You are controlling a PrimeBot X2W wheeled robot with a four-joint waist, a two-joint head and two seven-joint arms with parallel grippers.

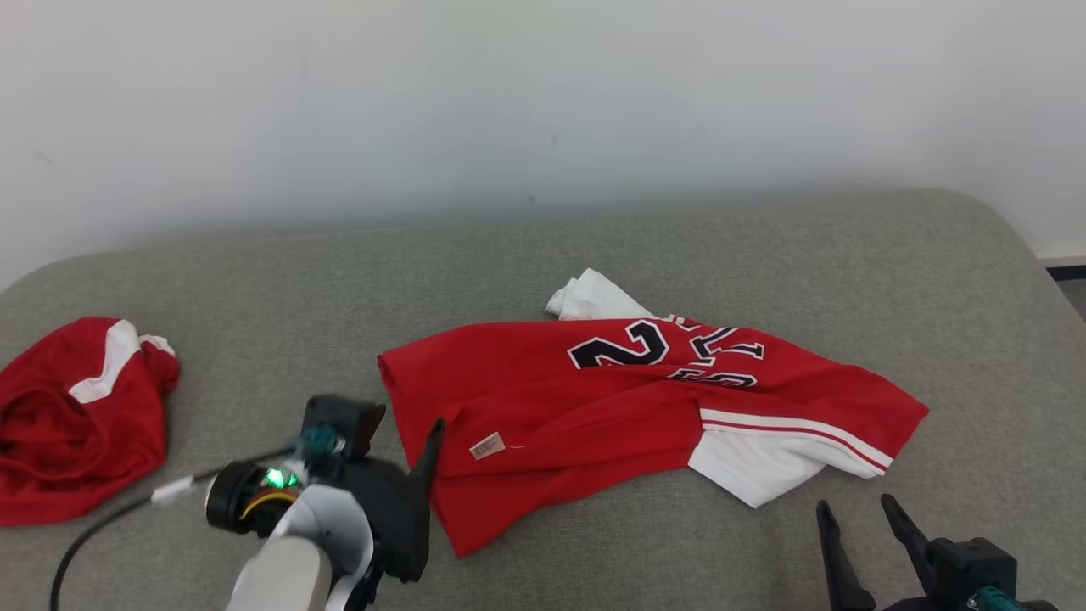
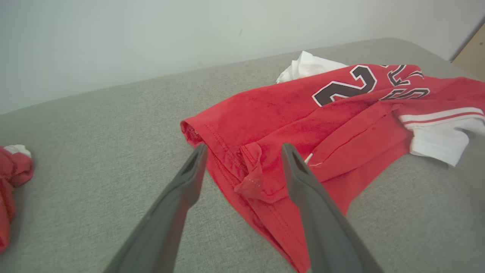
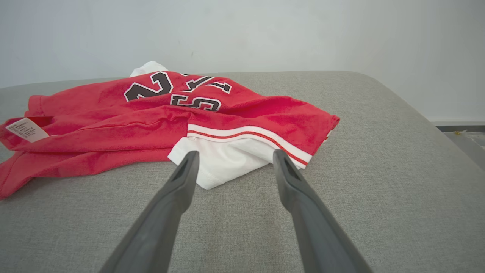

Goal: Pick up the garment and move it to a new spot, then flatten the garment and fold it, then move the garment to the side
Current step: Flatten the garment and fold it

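Grey cushion (image 1: 594,255) holds a rumpled red jersey (image 1: 577,399); left tool (image 2: 243,148) and right tool (image 1: 854,502) gape wide, empty.

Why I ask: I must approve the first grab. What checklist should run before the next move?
1. Left pincer open: ok, fingers spread wide.
2. Right pincer open: ok.
3. Left pincer on target: ok, its fingers frame the bunched hem of the jersey.
4. Right pincer on target: not ok, it points at the white sleeve but stands short of it.
5. Jersey flat: not ok, crumpled and folded over itself.
6. Other red garment clear of the jersey: ok, it lies apart on the grey cushion.
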